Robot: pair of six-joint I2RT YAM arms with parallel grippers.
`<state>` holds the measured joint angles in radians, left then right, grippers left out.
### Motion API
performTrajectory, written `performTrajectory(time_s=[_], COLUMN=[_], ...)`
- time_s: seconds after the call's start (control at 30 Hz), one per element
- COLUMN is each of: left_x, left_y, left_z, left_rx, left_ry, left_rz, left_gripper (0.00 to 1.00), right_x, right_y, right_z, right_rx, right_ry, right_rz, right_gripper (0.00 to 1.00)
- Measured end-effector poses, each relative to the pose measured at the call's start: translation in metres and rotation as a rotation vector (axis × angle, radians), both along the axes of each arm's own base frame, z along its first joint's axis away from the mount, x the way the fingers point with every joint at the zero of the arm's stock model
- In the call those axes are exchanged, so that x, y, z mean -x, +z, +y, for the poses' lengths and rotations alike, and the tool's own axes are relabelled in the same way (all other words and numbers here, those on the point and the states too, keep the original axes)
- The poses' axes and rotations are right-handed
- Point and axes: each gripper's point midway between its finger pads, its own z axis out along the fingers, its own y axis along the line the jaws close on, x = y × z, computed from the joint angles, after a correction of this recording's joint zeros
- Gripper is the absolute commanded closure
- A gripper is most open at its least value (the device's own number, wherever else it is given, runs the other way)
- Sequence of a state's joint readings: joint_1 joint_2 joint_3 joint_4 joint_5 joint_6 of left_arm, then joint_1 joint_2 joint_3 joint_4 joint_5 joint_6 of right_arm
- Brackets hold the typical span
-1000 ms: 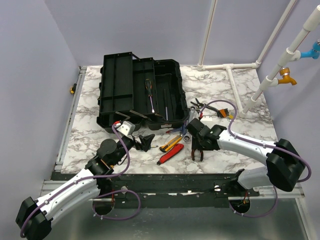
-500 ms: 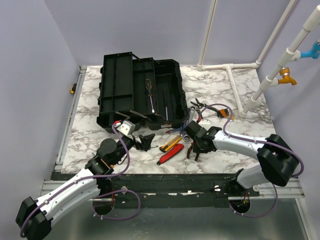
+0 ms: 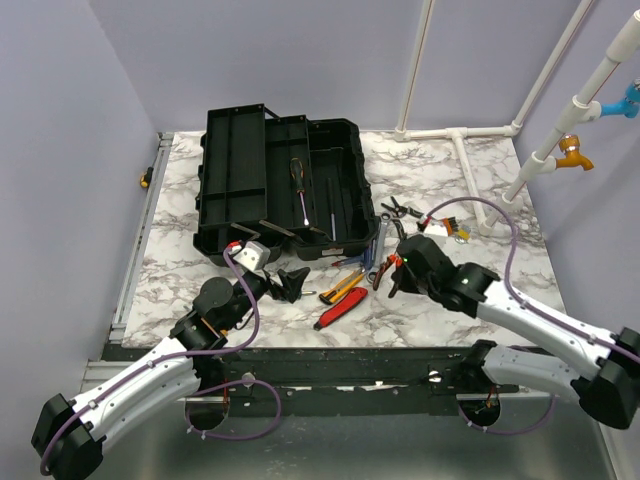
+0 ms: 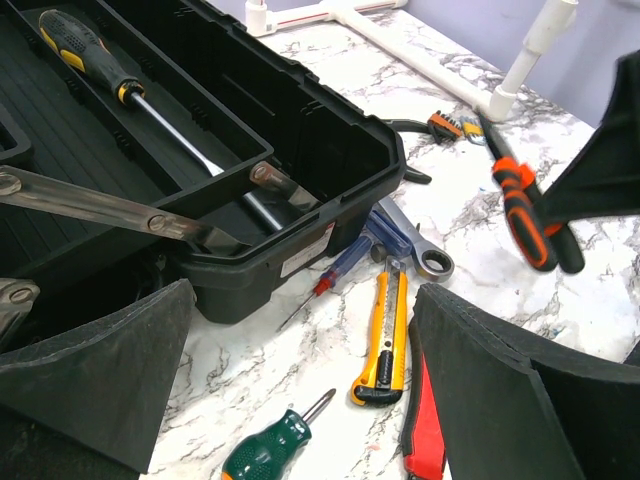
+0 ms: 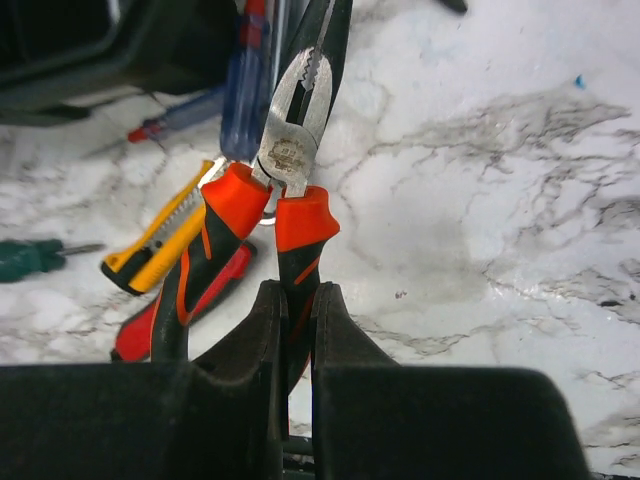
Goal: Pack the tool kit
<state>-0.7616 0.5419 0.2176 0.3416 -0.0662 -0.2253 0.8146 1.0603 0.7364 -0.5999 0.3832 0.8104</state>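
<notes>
From above, the open toolbox (image 3: 225, 180) stands on the far left part of the table (image 3: 450, 180), its lid folded back to the left, and a screwdriver (image 3: 298, 190) lies inside it. The left gripper (image 3: 292, 282) is in front of the box, near its front edge. The right gripper (image 3: 392, 275) is near the front right corner of the box and holds the pliers (image 3: 383, 268). A yellow knife (image 3: 342, 287) and a red knife (image 3: 338, 310) lie on the table between the two grippers. In the left wrist view, the left gripper (image 4: 305, 335) has its fingers (image 4: 100, 370) spread wide and they hold nothing. Between them on the table lie a green screwdriver (image 4: 270, 450), the yellow knife (image 4: 385, 335) and the red knife (image 4: 425, 430); a wrench (image 4: 415, 245) and a blue screwdriver (image 4: 350, 260) lie just beside the box (image 4: 330, 150). The pliers (image 4: 530, 215) hang at the right, above the table. In the right wrist view, the right gripper (image 5: 297, 320) is closed, and its fingers (image 5: 262, 340) pinch one orange and black handle of the pliers (image 5: 290, 150). The other handle stays free at the left of them. The nose of the pliers points away, toward the back of the table.
</notes>
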Motion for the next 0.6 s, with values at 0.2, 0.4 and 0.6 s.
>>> performTrajectory(time_s=[0.2,0.4,0.6], left_x=[0.000,0.000,0.000], left_y=[0.000,0.000,0.000], left_z=[0.000,0.000,0.000], left_rx=[0.001,0.001,0.001], left_ry=[0.000,0.000,0.000], left_rz=[0.000,0.000,-0.001], left_gripper=[0.05,0.06,0.05], right_x=[-0.006,-0.008,-0.014], right_y=[0.051,0.094,0.107], right_z=[-0.013,-0.016,-0.017], right_rx=[-0.107,-0.213,-0.197], right_ry=[-0.048,-0.037,-0.013], right_rz=[-0.181,-0.336,-0.399], right_gripper=[0.99,0.99,0.99])
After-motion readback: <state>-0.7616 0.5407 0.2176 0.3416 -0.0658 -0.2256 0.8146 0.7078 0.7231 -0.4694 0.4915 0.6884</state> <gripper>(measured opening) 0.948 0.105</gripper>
